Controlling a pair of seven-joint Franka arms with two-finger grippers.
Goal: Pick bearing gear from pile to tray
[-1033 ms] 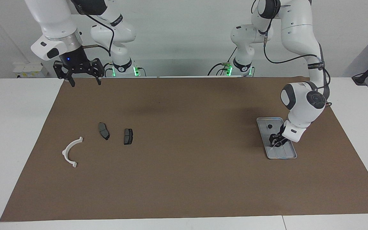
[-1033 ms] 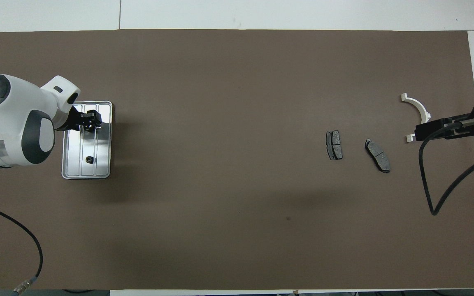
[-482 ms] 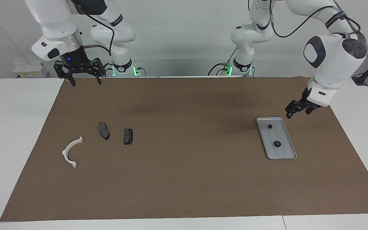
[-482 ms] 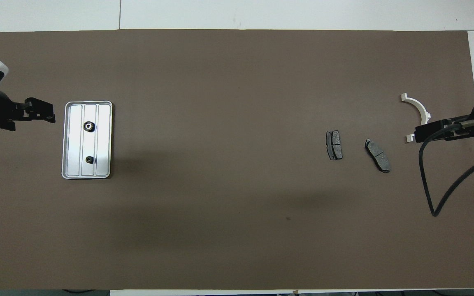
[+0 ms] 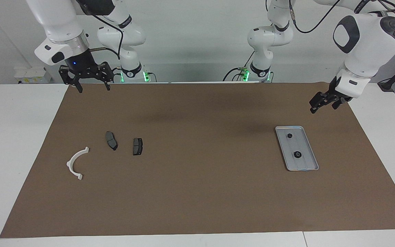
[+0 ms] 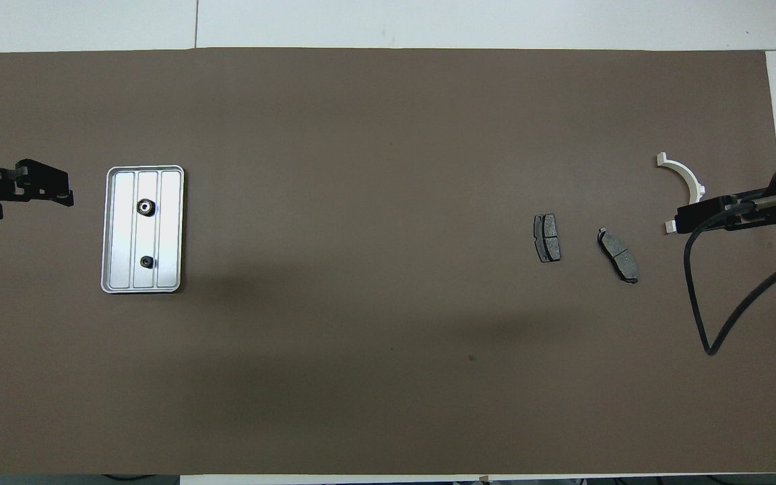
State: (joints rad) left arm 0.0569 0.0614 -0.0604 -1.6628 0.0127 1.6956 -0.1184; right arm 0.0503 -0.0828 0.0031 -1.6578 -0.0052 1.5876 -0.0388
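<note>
The silver tray (image 5: 306, 164) (image 6: 122, 229) lies toward the left arm's end of the table. Two small black round gears lie in it: one (image 5: 297, 154) (image 6: 146, 207) farther from the robots, one (image 5: 289, 136) (image 6: 147, 262) nearer. My left gripper (image 5: 322, 109) (image 6: 68, 188) is open and empty, raised over the mat beside the tray. The pile lies toward the right arm's end: a white half-ring bracket (image 5: 76, 163) (image 6: 683, 178) and two dark brake pads (image 5: 111, 140) (image 5: 137, 146) (image 6: 618, 254) (image 6: 547, 237). My right gripper (image 5: 92, 88) is open and empty, and waits high over the mat's edge by its base.
A brown mat (image 5: 197, 192) (image 6: 374, 135) covers most of the white table. The right arm's black cable (image 6: 704, 289) hangs in the overhead view near the bracket.
My left gripper let go of a gear in the tray, rose and drew away toward the left arm's end. The gear now lies in the tray. The right arm has not moved.
</note>
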